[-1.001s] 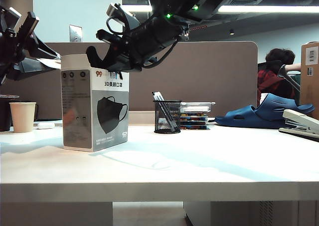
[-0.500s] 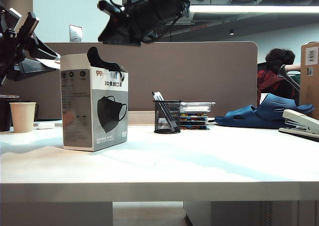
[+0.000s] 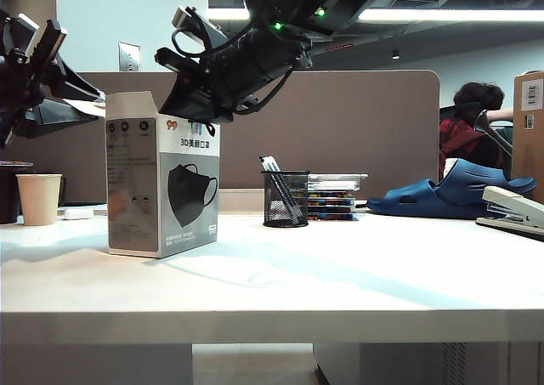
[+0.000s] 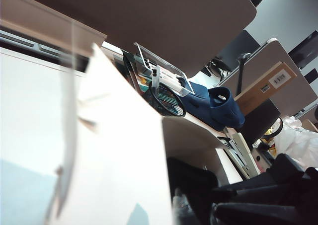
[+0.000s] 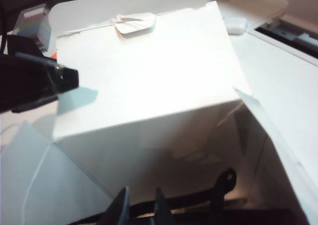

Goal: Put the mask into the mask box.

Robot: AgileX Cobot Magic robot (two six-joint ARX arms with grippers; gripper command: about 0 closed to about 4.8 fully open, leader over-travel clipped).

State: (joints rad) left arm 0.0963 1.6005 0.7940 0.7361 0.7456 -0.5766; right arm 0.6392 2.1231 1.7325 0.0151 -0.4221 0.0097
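The mask box [image 3: 163, 185] stood upright on the left part of the white table [image 3: 340, 274], with its printed mask picture facing the exterior camera. The right gripper [image 3: 183, 104] pointed down into the open top of the box from the upper right, and its tips were at the rim. In the right wrist view the 2 fingers [image 5: 119, 207] stood close together, nearly shut, inside the white walls of the mask box [image 5: 149, 71], and a thin black loop of the mask [image 5: 223, 183] showed beside them; whether the fingers held the mask I could not tell. In the left wrist view a dark shape, probably the mask [image 4: 191, 178], lay inside the box opening. The left gripper [image 3: 30, 62] was at the left edge of the exterior view, raised above a paper cup [image 3: 39, 198], and whether it was open or closed I could not tell. A mesh pen holder [image 3: 285, 198], a blue slipper [image 3: 450, 189] and a stapler [image 3: 514, 211] stood further right.
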